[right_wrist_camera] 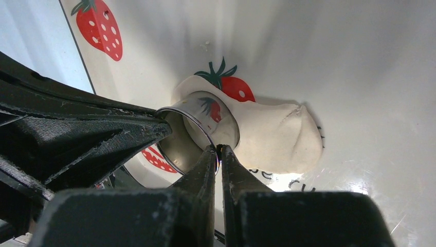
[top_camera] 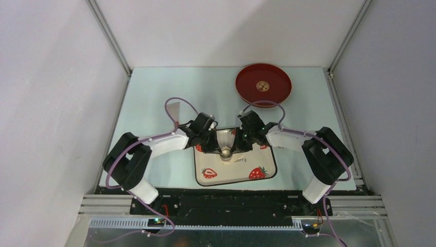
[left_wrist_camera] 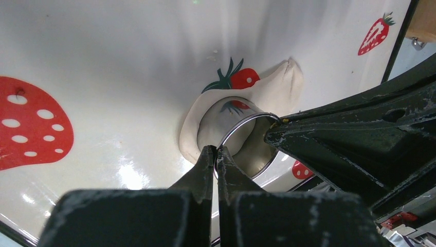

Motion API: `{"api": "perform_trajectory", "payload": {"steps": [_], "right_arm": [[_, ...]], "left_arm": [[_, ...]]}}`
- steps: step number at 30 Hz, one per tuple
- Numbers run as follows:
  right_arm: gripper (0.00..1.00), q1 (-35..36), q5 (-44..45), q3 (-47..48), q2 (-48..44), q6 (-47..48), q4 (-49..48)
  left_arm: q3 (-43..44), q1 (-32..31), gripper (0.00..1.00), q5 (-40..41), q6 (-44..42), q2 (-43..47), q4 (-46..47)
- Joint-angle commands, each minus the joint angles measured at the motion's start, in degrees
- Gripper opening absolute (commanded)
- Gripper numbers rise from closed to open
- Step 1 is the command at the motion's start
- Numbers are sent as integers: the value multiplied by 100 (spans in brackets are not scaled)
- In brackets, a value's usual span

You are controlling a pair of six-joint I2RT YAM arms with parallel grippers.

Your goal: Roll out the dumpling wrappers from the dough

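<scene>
My left gripper (left_wrist_camera: pixel 216 154) and right gripper (right_wrist_camera: pixel 218 153) both pinch the thin, shiny steel ring (right_wrist_camera: pixel 221 128) on soft, creased dough (right_wrist_camera: pixel 277 139) over the glossy plate (right_wrist_camera: pixel 360 77).

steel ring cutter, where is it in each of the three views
top external: small shiny steel ring cutter near the picture's centre, on the white strawberry-patterned plate.
left wrist: lower centre, standing in the cream-white dough.
right wrist: centre-left, dough on its right.
shared landmark: the strawberry-patterned plate, in all three.
</scene>
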State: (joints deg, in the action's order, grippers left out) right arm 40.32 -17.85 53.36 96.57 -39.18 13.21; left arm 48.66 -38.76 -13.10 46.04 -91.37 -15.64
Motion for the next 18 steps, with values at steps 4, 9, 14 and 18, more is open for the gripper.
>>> {"api": "perform_trajectory", "payload": {"steps": [4,9,14,18], "right_arm": [[0,262,-44,-542,486,-311,-155],[0,264,-125,-636,557,-396,-155],[0,266,-194,-663,575,-418,-111],[0,247,-237,-663,654,-444,-20]], "left_arm": [[-257,-325,0,157,125,-542,173],[-330,-341,0,204,169,-579,175],[-398,-363,0,241,202,-590,175],[-456,-366,0,230,239,-666,169]]}}
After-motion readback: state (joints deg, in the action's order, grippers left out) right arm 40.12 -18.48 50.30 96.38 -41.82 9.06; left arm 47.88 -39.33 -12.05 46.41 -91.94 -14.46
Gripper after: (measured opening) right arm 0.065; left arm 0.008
